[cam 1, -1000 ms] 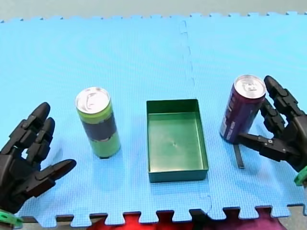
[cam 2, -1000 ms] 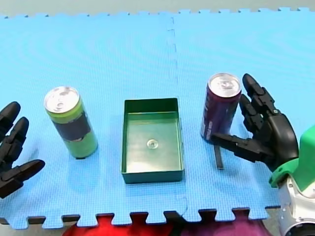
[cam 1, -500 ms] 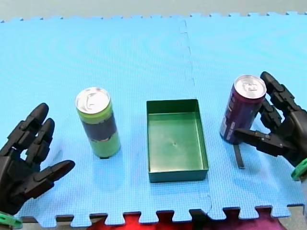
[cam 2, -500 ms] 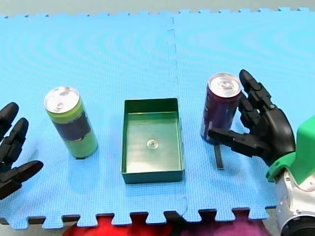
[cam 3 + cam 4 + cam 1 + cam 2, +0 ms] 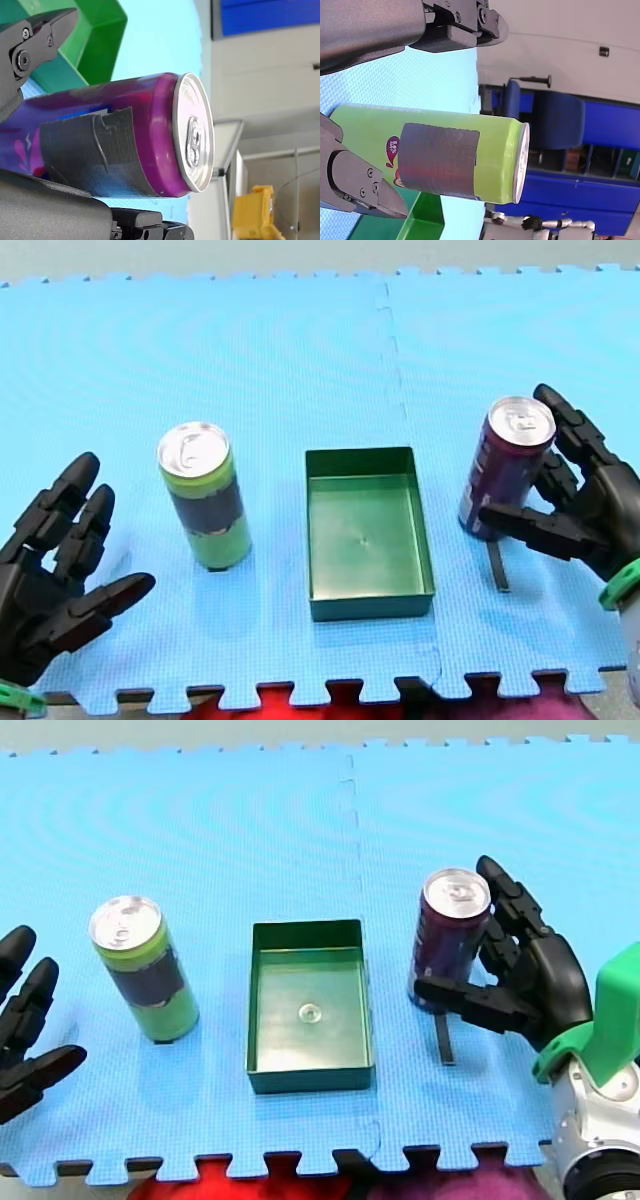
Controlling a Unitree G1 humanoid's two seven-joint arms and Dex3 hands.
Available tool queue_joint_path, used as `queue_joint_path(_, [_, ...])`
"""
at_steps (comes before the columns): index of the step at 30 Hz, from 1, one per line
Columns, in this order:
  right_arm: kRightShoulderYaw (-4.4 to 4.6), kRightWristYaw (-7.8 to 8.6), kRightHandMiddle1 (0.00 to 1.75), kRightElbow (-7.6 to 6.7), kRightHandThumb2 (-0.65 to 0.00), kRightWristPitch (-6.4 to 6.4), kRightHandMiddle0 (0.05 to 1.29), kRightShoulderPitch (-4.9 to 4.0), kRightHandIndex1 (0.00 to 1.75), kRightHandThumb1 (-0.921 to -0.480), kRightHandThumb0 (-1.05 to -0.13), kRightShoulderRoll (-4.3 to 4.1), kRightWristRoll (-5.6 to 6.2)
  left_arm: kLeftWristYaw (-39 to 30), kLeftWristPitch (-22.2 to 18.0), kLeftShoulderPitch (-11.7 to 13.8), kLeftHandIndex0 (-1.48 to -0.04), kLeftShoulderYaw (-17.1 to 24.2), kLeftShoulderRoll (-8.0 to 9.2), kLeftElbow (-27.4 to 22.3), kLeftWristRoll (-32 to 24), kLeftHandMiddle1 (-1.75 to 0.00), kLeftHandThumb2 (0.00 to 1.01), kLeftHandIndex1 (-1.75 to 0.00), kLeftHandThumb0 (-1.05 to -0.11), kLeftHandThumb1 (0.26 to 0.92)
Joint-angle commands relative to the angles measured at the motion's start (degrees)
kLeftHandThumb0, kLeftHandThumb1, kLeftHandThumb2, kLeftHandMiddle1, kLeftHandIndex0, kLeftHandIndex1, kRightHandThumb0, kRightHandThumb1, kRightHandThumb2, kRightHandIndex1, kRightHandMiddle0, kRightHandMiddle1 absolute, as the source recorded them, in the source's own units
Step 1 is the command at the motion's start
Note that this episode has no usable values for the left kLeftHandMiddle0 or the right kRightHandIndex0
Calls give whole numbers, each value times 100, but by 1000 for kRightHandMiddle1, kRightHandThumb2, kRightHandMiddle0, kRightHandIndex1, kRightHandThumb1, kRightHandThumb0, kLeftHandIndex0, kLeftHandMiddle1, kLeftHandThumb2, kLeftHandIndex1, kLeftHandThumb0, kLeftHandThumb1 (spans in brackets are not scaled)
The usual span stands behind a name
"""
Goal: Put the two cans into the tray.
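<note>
A purple can [image 5: 505, 465] stands upright on the blue mat, to the right of the green tray [image 5: 370, 606]. My right hand [image 5: 575, 510] cups it: the fingers [image 5: 510, 915] lie against its far right side and the thumb [image 5: 515, 522] reaches across in front of its base. In the first wrist view a gap shows between the thumb [image 5: 47, 25] and the purple can [image 5: 125, 145]. A green can [image 5: 205, 495] with a grey band stands upright left of the tray. My left hand [image 5: 60, 570] is at the lower left, apart from it. The second wrist view shows the green can [image 5: 435, 150] between fingers, untouched.
The tray holds nothing. A dark strip [image 5: 497, 565] lies on the mat just in front of the purple can. The mat's jigsaw front edge [image 5: 330, 690] runs close below the tray and both hands.
My right hand has moved only slightly at the purple can, its fingers still against the can's side and the thumb still in front of its base. The left hand and both cans have barely shifted.
</note>
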Motion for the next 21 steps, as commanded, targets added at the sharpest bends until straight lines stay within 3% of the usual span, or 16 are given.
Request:
queue_joint_path(1, [-6, -1, 1, 12, 0, -47, 90, -48, 1, -545, -793, -10, -9, 5, 17, -5, -241, 13, 8, -50, -18, -4, 0, -1, -1048, 643])
queue_joint_path(11, [18, -79, 1, 67, 0, -71, 92, -105, 2, -544, -791, 44, -82, 143, -85, 54, -240, -39, -8, -166, 92, -5, 1, 0, -1048, 646])
queue_joint_path(21, [53, -244, 2, 136, -2, -150, 98, -187, 6, -549, -806, 33, -215, 168, -101, 100, -239, -48, 5, -202, 92, -8, 2, 0, -1048, 650])
